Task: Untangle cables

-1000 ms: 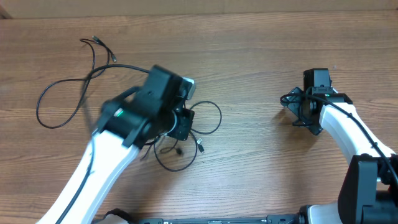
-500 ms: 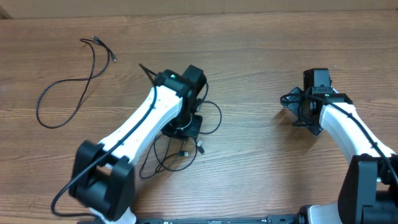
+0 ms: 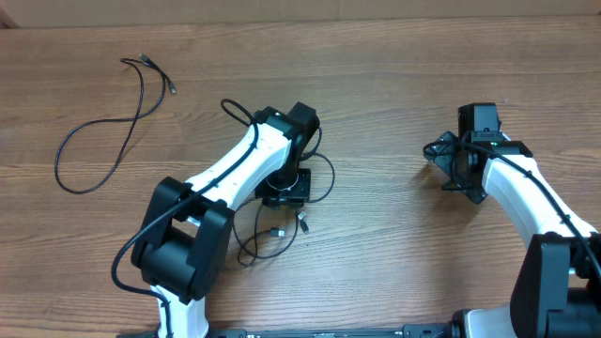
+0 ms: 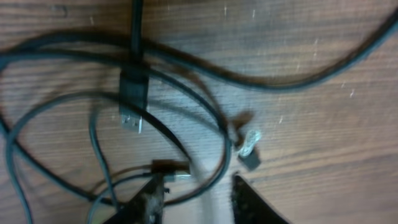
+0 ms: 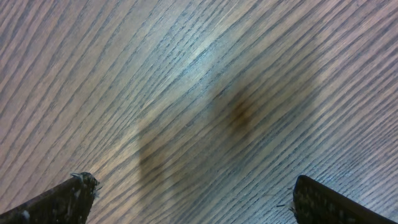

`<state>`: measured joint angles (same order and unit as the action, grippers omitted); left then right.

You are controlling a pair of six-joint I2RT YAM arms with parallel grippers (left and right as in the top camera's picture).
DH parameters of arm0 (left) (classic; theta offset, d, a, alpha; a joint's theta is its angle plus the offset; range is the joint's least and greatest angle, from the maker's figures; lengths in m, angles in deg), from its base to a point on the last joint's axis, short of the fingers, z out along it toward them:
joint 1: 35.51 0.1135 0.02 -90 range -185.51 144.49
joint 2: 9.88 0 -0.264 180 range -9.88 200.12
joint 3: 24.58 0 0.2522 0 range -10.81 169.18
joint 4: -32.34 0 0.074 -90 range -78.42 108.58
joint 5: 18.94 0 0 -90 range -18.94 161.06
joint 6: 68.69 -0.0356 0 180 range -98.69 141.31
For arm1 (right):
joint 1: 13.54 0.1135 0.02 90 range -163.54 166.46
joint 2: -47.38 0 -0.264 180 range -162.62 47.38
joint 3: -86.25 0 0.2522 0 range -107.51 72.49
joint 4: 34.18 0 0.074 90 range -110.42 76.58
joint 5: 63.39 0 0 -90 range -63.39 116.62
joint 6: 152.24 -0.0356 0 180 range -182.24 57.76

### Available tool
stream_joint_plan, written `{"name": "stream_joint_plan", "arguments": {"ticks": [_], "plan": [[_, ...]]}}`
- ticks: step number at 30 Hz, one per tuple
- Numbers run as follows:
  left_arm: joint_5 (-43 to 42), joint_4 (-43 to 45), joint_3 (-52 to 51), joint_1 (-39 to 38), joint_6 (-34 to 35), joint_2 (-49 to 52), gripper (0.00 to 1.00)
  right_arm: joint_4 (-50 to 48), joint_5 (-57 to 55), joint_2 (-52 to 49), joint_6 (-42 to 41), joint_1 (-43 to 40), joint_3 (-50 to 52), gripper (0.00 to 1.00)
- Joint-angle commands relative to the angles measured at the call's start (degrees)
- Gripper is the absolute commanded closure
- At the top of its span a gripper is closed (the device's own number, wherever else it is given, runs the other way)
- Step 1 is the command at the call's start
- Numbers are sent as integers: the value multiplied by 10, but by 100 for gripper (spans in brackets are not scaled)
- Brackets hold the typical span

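The left gripper (image 4: pixel 198 200) is pointing straight down at the table (image 4: pixel 323 37) with its jaws standing partly apart, and nothing is clamped between them. One thin cord of the tangled cables (image 3: pixel 274 235) is curving across the gap between the two fingers (image 4: pixel 147 200). A small brown-and-silver plug (image 4: pixel 171 167) is lying right at the tip of the left-hand finger in the wrist view; it may be touching it, but the blur makes that hard to tell. Just above it, a flat black plug (image 4: pixel 133 93) with a silvery end is lying across several crossing loops, and a small silvery connector (image 4: pixel 249 147) is sitting just beside the outer loop.

From overhead, the left arm (image 3: pixel 235 169) is reaching over the middle of the table and covering much of the bunch. Loops are spilling out around the gripper, toward the near edge and to the right.

A loose cable (image 3: pixel 101 141) is lying well apart at the far left in an open figure-eight, one plug end pointing toward the far edge and the other toward the near edge.

The right gripper (image 5: pixel 196 202) is hovering over bare wood at the right side, well apart from every cord, with its jaws spread wide and gripping nothing.
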<state>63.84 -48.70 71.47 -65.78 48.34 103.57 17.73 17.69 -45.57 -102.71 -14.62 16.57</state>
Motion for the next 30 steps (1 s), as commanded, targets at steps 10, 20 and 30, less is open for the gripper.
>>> {"name": "stream_joint_plan", "arguments": {"ticks": [10,20,30], "plan": [[27,31,-3,-5,121,5,73,-3,0,9,4,-2,0,0],[30,30,-6,-7,216,5,46,-3,0,9,4,-2,0,0],[5,43,-28,-48,426,5,44,-3,0,9,4,-2,0,0]]}}
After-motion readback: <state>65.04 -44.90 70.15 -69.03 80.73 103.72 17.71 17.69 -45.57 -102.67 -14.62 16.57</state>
